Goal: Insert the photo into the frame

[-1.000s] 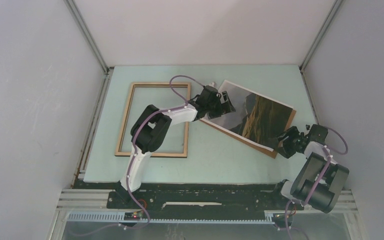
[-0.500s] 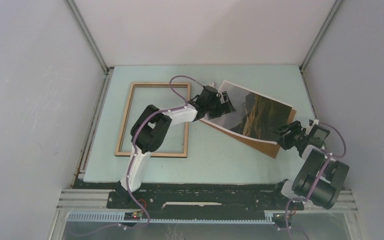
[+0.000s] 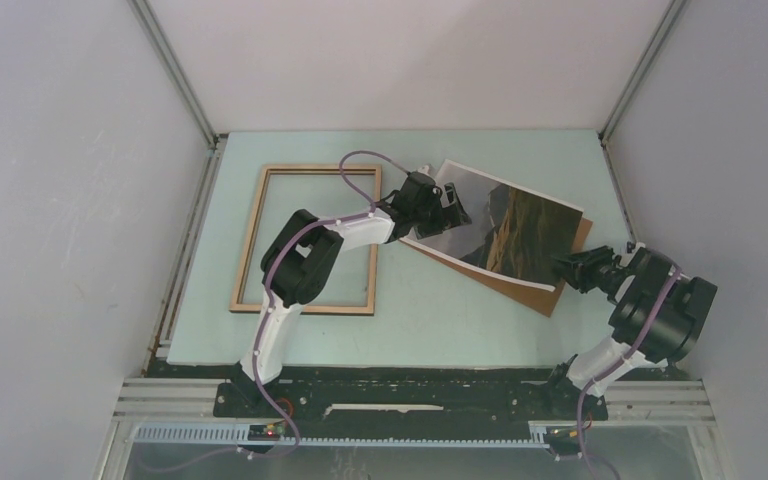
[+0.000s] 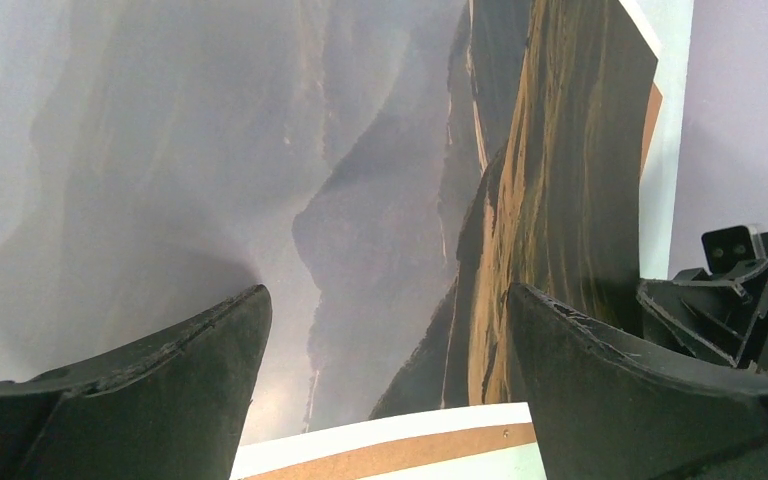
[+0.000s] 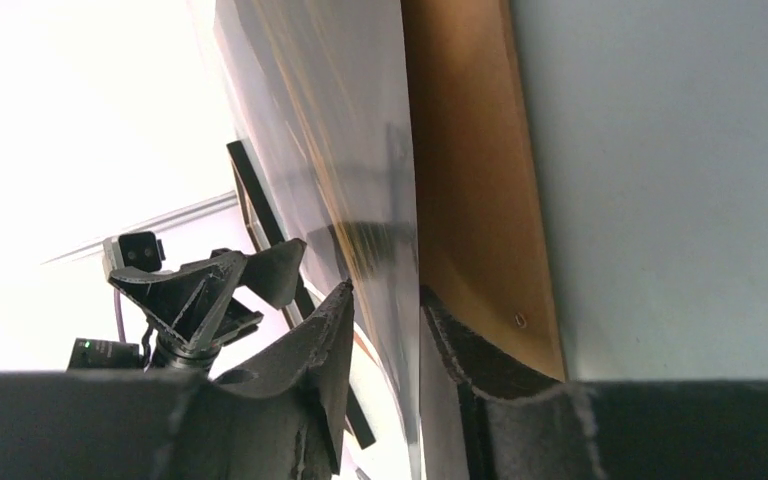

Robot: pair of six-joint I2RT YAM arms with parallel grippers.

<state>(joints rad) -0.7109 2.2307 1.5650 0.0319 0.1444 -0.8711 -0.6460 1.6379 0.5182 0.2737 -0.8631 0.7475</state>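
Observation:
The photo (image 3: 505,225), a dark mountain print with a white border, lies tilted at the back right on a brown backing board (image 3: 552,292). The tan wooden frame (image 3: 253,232) lies flat to its left, empty. My left gripper (image 3: 450,207) is open and hovers over the photo's left end; in the left wrist view the fingers (image 4: 160,380) straddle the print (image 4: 360,200) above the board's edge (image 4: 410,452). My right gripper (image 3: 572,268) is closing on the photo's near right edge. In the right wrist view (image 5: 385,310) the sheet (image 5: 330,130) runs between the jaws, lifted off the board (image 5: 480,200).
The pale green table (image 3: 460,320) is boxed in by grey walls at left, back and right, with metal rails in the corners. The right arm's elbow (image 3: 665,315) stands close to the right wall. The left arm (image 3: 300,265) reaches across the frame's right side.
My right wrist has swung toward the back at the photo's near right corner. That corner has lifted, baring more of the brown board. The left gripper has not moved.

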